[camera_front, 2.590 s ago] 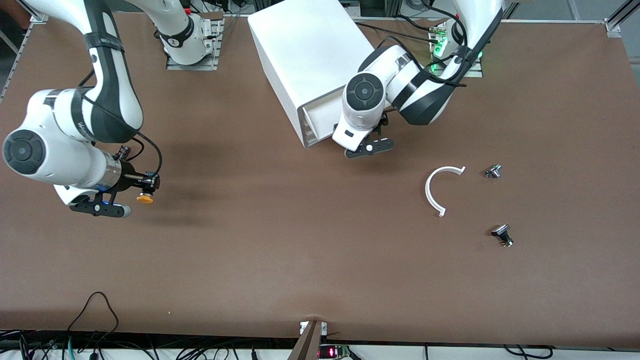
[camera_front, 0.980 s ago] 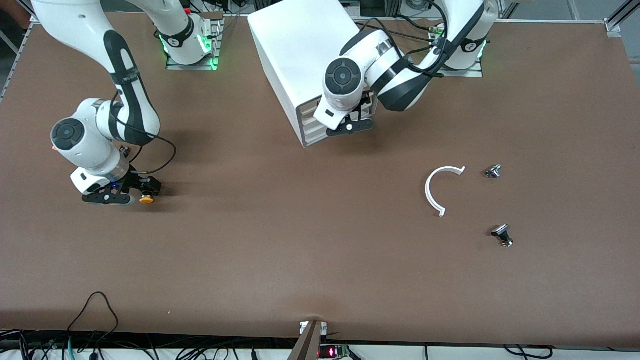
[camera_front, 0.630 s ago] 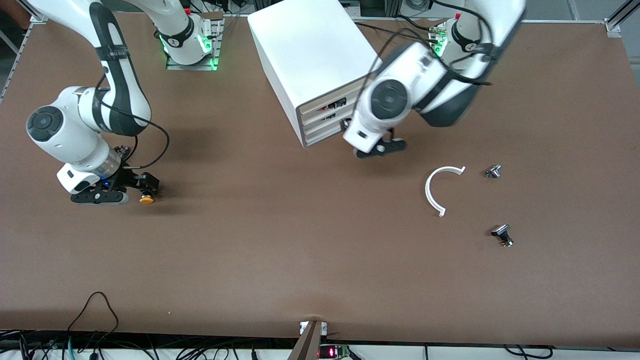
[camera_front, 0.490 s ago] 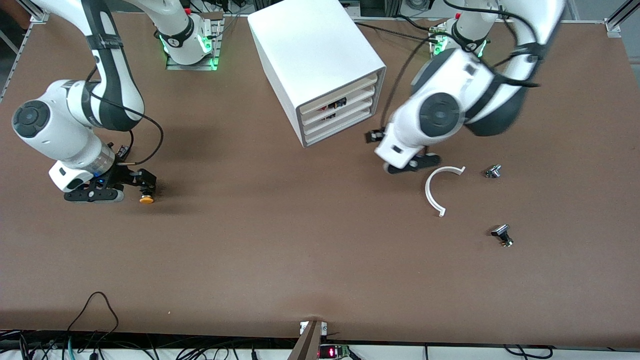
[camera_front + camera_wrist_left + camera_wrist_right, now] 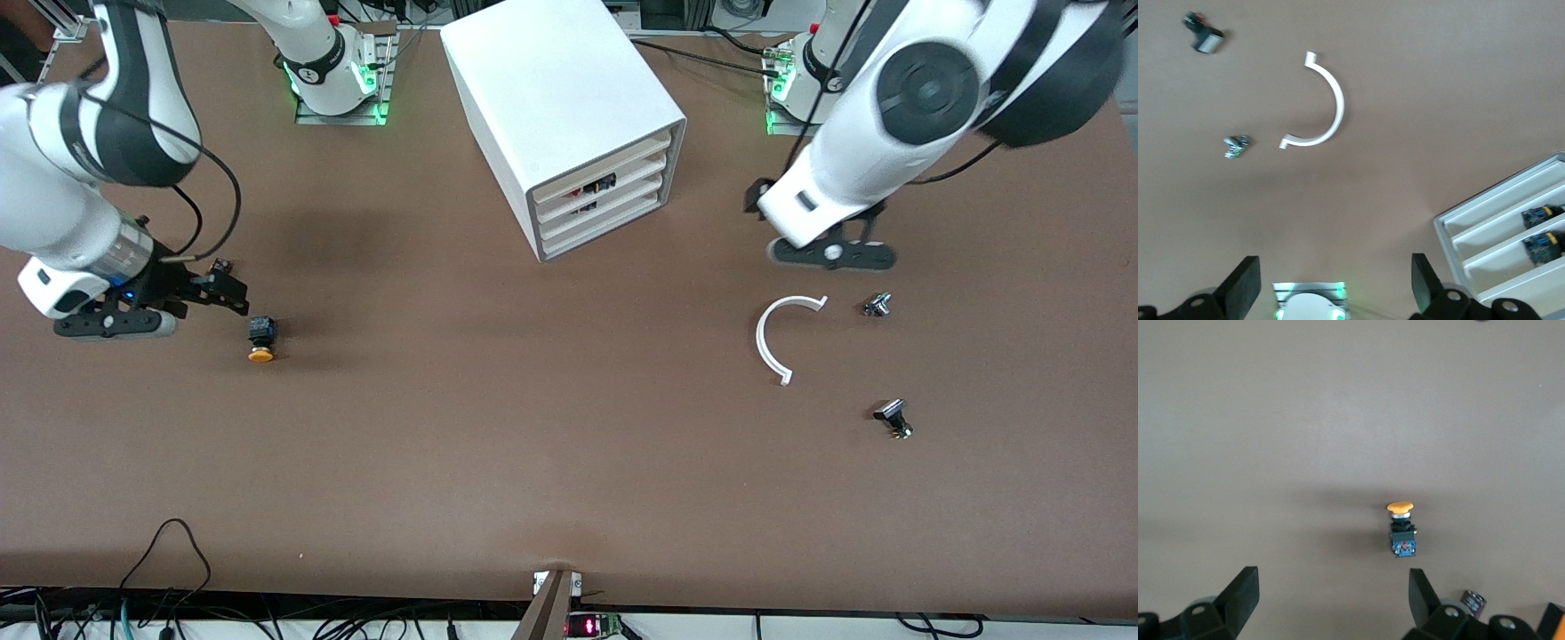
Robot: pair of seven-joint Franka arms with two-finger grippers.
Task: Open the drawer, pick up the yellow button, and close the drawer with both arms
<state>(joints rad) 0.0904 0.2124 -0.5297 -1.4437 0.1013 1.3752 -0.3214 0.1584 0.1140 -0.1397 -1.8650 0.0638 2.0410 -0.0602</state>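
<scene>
The white cabinet (image 5: 551, 98) stands at the back middle; its top drawer (image 5: 613, 158) is pushed in flush. The button (image 5: 260, 342), with an orange cap and a black-and-blue body, lies on the table toward the right arm's end, free of both grippers. My right gripper (image 5: 229, 293) is open and empty, raised just beside the button. In the right wrist view the button (image 5: 1401, 530) lies ahead of the open gripper (image 5: 1333, 597). My left gripper (image 5: 836, 240) is open and empty, over the table between the cabinet and the left arm's base; its wrist view (image 5: 1335, 287) shows the cabinet (image 5: 1511, 240).
A white curved piece (image 5: 772, 342) and two small metal components (image 5: 877, 305) (image 5: 892, 416) lie toward the left arm's end. They also show in the left wrist view (image 5: 1331, 113). A small dark cylinder (image 5: 219, 265) lies by the right gripper.
My right gripper set the button on the table, let go and drew away. My left gripper pushed the top drawer shut, then swung up and away toward the left arm's end.
</scene>
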